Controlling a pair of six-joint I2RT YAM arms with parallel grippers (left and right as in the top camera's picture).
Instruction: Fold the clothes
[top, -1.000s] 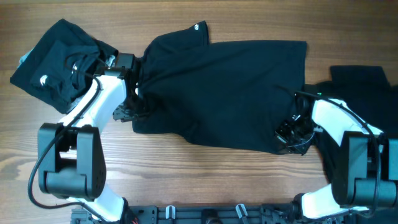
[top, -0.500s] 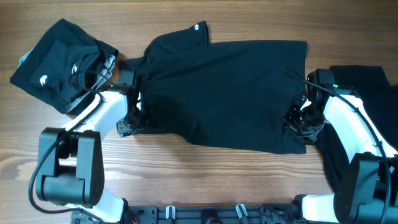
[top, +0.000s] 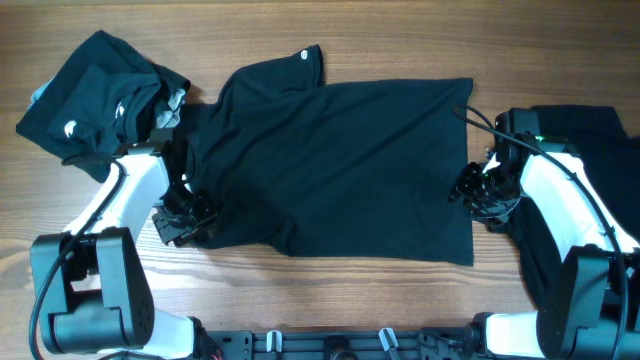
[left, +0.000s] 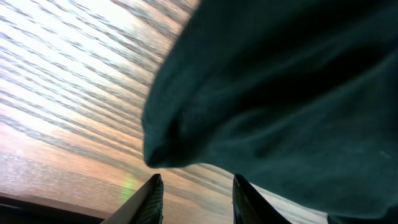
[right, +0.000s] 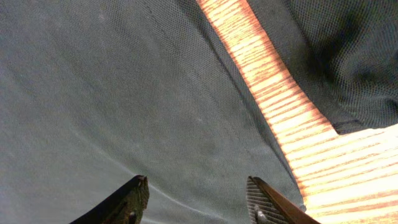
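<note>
A wooden bench (top: 330, 300) carries a black T-shirt (top: 340, 160) spread across the middle of the overhead frame, with the left tool (top: 192, 216) at its lower-left corner and the right tool (top: 465, 190) at its right edge. The wrist views show what that one hides: both tools stand parted, gripping nothing. The left sits just below a rounded fold, and the right is over flat cloth.
</note>
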